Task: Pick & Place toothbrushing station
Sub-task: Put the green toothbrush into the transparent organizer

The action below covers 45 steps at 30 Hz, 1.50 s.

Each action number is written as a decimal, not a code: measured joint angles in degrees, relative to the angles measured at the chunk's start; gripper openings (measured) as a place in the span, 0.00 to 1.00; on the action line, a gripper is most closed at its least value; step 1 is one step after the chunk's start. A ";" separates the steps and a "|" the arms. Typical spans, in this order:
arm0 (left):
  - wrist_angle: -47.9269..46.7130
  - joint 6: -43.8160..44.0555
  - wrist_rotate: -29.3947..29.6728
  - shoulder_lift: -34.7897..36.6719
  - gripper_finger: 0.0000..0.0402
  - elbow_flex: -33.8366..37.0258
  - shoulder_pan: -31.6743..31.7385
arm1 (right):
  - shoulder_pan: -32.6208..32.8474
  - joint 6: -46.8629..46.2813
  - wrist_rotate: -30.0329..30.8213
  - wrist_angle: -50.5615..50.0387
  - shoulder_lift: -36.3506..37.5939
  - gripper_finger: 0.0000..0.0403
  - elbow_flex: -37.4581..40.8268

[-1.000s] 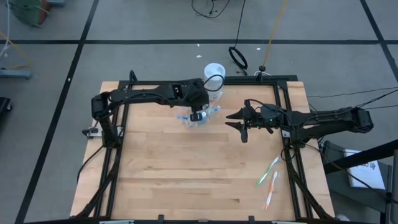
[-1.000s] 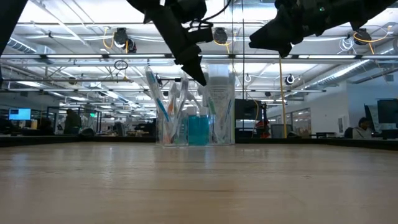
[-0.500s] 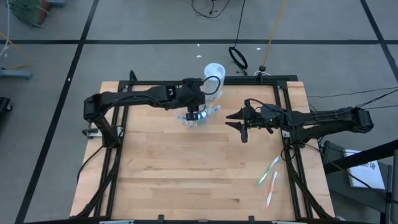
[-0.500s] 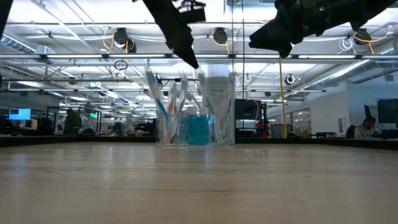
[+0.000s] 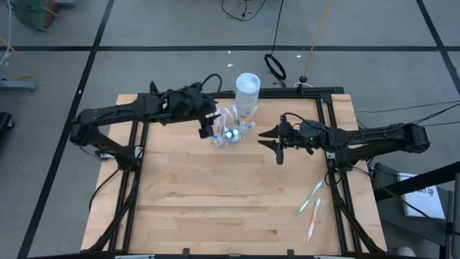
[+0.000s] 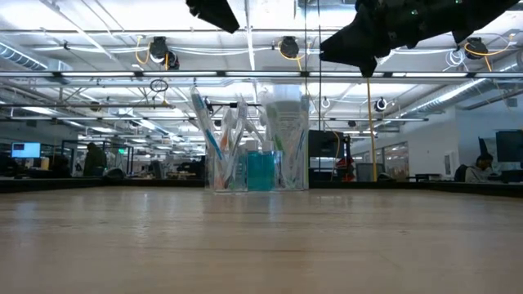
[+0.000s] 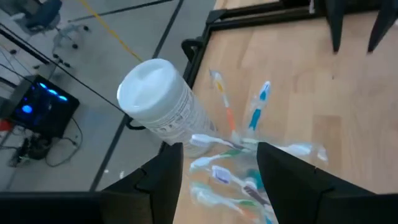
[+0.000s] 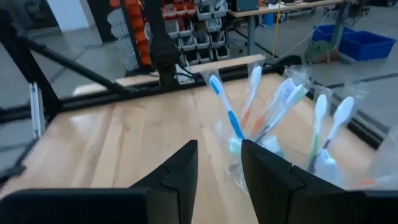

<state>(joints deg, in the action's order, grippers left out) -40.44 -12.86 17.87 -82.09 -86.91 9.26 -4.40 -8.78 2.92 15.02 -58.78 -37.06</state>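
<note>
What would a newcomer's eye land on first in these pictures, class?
First, the small clear plastic cup bristling with thin coloured toothbrushes, at the table's far middle beside a tall white cylindrical tub. Then the two dark pincers flanking it, left pincer open, right pincer alongside. Two loose toothbrushes lie near the right edge.

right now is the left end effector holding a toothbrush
No, in the left wrist view the left end effector stands open and empty above the clear cup of toothbrushes.
</note>
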 joint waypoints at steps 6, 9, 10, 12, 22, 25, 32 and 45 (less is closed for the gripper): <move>-2.65 2.91 -0.20 0.81 0.53 0.02 -0.01 | -0.02 -6.74 0.00 0.55 -3.37 0.28 0.00; -3.01 2.78 -0.22 -0.20 0.53 0.09 0.09 | 0.19 -11.81 -0.73 -0.30 -4.19 0.28 0.00; -3.09 2.72 -0.26 -0.58 0.53 0.21 0.09 | 0.49 -13.68 -2.34 -1.26 -4.23 0.28 0.00; -3.82 2.15 -0.33 -1.81 0.53 0.35 0.09 | 1.41 -15.53 -6.91 -3.28 -4.21 0.28 0.00; -3.13 -1.92 -0.39 -5.33 0.53 0.35 0.09 | 14.81 -15.20 -16.32 -22.39 -3.57 0.28 0.04; -2.73 -2.51 -0.41 -6.06 0.53 0.35 0.09 | 20.22 -13.61 -21.47 -27.71 -3.60 0.28 0.04; -0.76 -2.55 -1.78 -6.90 0.53 0.35 0.09 | 32.50 -31.19 -28.73 -38.43 -3.57 0.28 0.02; 3.12 -6.56 -3.45 -6.84 0.53 0.35 0.09 | 40.86 -15.01 -8.58 -51.34 -3.57 0.28 0.02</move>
<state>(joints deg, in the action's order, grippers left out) -37.32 -19.42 14.41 -88.92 -86.56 9.34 36.45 -23.79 -5.66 -36.32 -62.35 -37.04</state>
